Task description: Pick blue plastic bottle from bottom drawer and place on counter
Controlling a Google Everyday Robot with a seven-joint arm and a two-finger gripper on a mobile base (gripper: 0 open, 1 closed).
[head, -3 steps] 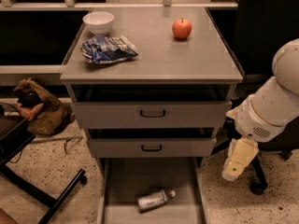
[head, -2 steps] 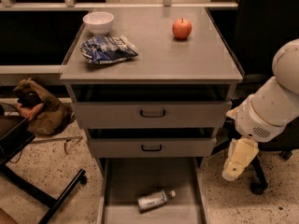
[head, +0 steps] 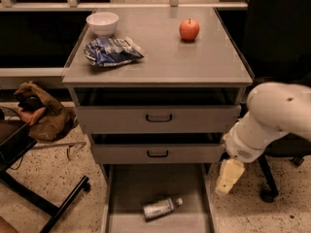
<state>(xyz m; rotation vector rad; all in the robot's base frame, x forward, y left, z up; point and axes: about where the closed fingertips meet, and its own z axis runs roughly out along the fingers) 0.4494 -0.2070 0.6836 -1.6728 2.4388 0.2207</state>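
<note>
Speckled flooring (head: pixel 53 171) is seen below the desk (head: pixel 194 62), on top of which a snack bag's (head: pixel 112 51) print cannot be read. The blue plastic bottle (head: pixel 160 208) is laid sideways in the open bottom drawer (head: pixel 141 183), its pale label seemingly blank. The gripper (head: pixel 226 186) is held just right of the drawer; it is fully open.

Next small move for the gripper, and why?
Probably swing the gripper down and leftward in the picture, over the blue plastic bottle. The bottle lies on its side in the open bottom drawer, while the gripper hangs outside the drawer's right edge.
</note>
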